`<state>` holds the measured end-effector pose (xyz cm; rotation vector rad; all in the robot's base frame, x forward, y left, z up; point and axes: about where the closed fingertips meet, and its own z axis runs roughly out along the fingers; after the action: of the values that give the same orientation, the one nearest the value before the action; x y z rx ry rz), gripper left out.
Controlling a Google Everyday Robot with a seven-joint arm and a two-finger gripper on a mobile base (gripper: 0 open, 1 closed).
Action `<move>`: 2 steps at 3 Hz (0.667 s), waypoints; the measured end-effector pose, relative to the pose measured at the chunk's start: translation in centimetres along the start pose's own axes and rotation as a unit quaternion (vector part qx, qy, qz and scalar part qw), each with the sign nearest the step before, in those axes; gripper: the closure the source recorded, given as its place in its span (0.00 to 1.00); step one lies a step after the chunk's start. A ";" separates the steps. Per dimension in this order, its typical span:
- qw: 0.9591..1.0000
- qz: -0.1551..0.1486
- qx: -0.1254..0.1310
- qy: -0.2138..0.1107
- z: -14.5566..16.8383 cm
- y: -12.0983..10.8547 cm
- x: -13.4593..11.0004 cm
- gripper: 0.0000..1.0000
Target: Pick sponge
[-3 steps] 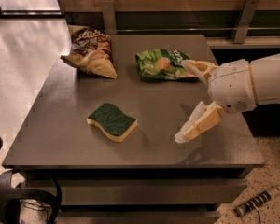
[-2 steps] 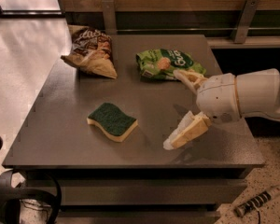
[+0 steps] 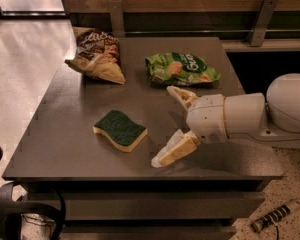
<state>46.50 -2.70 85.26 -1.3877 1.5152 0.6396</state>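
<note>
You see one sponge [image 3: 121, 129], green over yellow | two bags: brown bag [image 3: 97, 54], green bag [image 3: 182, 69] | gripper [image 3: 162, 126] spread wide beside sponge

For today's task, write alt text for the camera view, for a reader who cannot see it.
A robot gripper, fingers open, hovers just right of a green-topped sponge lying on a dark table, not touching it. Behind them lie a brown snack bag and a green snack bag.
</note>
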 end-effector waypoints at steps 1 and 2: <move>1.000 0.030 0.004 -0.003 2.3 0.5 0.7 0.00; 0.999 0.052 0.007 -0.013 3.7 0.9 1.0 0.00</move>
<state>46.78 0.27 82.67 -1.2922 1.5757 0.7067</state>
